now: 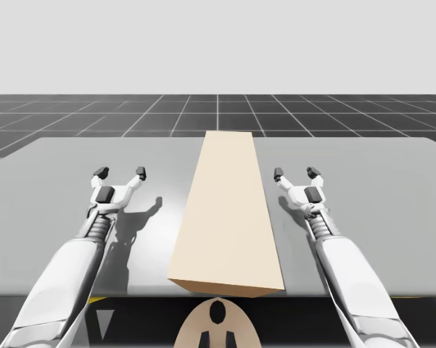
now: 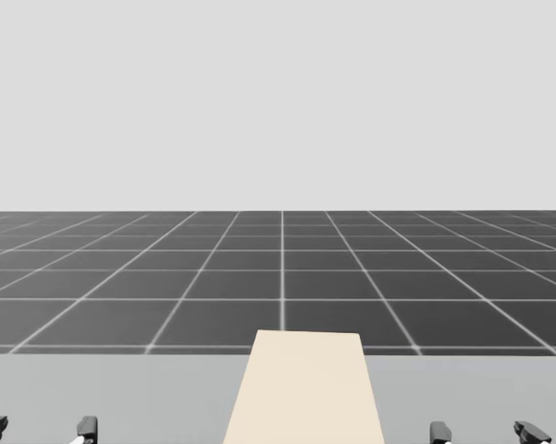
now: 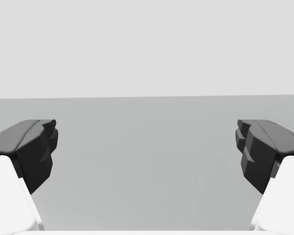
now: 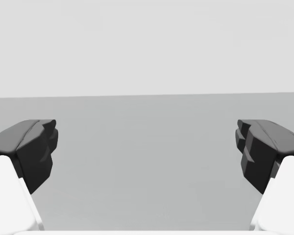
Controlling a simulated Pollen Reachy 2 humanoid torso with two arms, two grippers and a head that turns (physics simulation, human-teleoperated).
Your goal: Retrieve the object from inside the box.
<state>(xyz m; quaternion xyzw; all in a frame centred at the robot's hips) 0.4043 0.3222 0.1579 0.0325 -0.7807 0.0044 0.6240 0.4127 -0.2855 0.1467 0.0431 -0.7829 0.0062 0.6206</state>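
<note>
The long beige box (image 1: 227, 217) lies between our two tools with its top closed over, so whatever it holds is hidden from us. Our left tool (image 1: 120, 172) and right tool (image 1: 296, 173) stand spread wide, gripping nothing, each clear of the box's sides. Under them is the plain grey bench (image 1: 51, 188), and beyond it a dark gridded floor (image 2: 278, 268).

Grey table (image 1: 58, 174) before me, flat and plain. Beyond it, dark floor (image 2: 166, 277) with pale grid lines. Backdrop: even light grey
</note>
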